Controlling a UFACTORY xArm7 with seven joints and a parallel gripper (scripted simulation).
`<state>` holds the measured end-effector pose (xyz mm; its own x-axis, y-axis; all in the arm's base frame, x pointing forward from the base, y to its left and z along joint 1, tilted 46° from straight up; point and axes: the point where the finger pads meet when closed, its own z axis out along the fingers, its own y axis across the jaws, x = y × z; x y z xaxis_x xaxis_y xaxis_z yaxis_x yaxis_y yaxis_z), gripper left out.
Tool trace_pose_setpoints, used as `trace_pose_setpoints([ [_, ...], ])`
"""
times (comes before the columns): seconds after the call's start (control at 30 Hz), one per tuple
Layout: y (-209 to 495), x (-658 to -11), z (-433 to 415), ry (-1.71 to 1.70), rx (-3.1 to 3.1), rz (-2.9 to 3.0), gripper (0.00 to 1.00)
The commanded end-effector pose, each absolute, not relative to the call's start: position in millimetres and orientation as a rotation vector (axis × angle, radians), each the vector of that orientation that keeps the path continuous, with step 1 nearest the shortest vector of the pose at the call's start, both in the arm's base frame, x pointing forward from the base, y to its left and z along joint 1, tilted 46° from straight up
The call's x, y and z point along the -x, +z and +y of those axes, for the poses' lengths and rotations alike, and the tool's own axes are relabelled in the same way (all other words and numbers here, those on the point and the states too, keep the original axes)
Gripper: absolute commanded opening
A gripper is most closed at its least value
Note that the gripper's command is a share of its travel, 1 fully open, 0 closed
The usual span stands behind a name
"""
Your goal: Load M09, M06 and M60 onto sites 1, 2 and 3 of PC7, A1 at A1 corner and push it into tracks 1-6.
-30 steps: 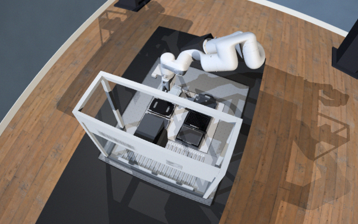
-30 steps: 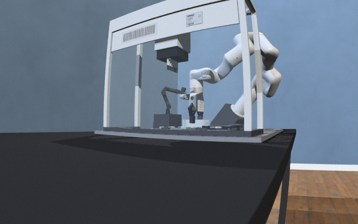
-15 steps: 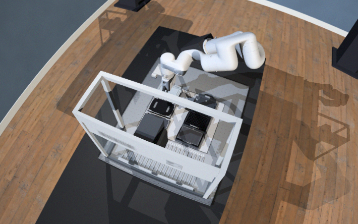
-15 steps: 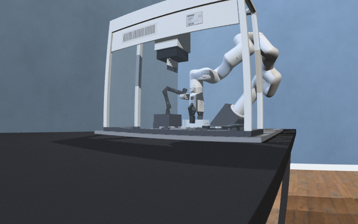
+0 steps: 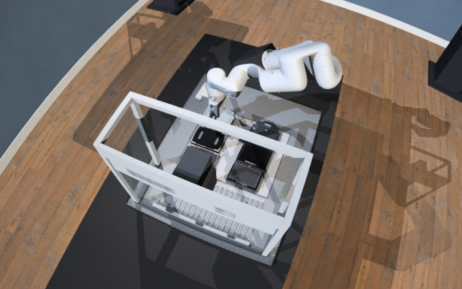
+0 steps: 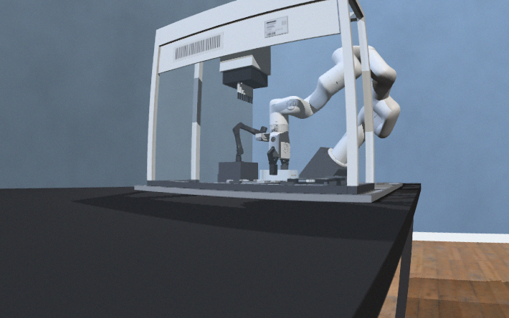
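Fingers (image 6: 276,167) of mine grip the pale deep-well block M09 (image 6: 284,174) wide in its nest; all three sites look loaded.

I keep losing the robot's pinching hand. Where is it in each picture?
Top view: the end effector is upper middle, just behind the white frame's top bar, closed on a pale block.
Exterior view: the end effector is in the centre, pointing down onto the pale block.
Shared landmark: the white frame.

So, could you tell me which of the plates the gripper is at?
The pale block nearest the arm's base: the gripper is shut on it, while the two dark plates lie farther along.
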<state>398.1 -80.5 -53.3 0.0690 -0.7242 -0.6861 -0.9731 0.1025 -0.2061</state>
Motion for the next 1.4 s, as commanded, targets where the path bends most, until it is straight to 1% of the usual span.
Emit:
trace_pose_setpoints([
  [0.0,-52.8,-398.6,-83.0,0.464,1.675,1.712,0.00],
  [1.37,-38.7,-394.2,-96.6,0.464,1.674,1.712,0.00],
])
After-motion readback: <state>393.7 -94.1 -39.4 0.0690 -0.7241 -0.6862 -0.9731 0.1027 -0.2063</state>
